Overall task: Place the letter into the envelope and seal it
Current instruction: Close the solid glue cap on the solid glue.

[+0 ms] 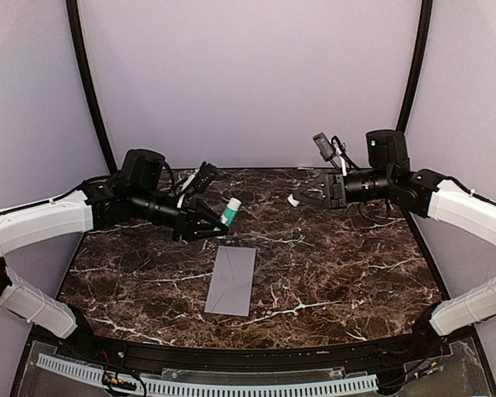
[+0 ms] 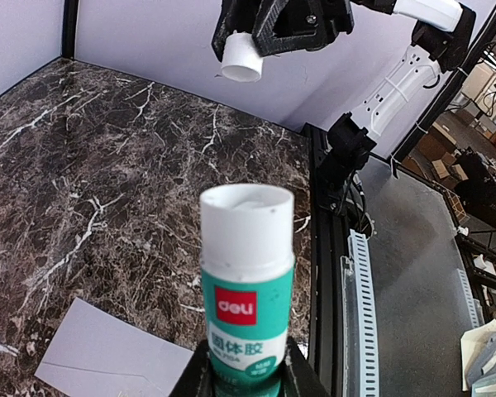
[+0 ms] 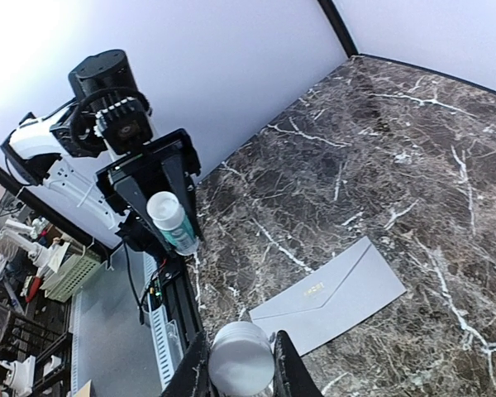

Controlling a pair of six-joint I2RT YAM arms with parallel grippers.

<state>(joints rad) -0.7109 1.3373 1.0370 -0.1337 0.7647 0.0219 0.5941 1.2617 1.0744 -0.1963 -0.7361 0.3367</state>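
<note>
While both arms hang above the dark marble table (image 1: pixel 355 265), the items stand as follows.

Envelope (image 1: pixel 231 279): grey, lying flat on the table, about midway between the left and right edges and nearer the near edge than the far one. Its long axis runs near to far, with the far end leaning slightly right. The seamed face is up and diagonal lines meet near the middle. Whether the flap is stuck down cannot be told. Bare marble lies on all four sides, widest to the right and left. Neither arm touches it.

Left gripper (image 1: pixel 216 224): fingers clamped on the lower body of a glue stick (image 1: pixel 231 212), held in the air just beyond the envelope's far end. The stick has a green label and a white, uncapped top. Its long axis points up and to the right, toward the other arm.

Right gripper (image 1: pixel 302 197): fingers closed on a white cap (image 1: pixel 293 199), held above the far half of the table and right of centre. The cap's open end faces left, toward the glue stick. The cap and the stick are well apart, with open air between them.

Edges: a black frame rims the table, with pale walls at the far and side edges.
</note>
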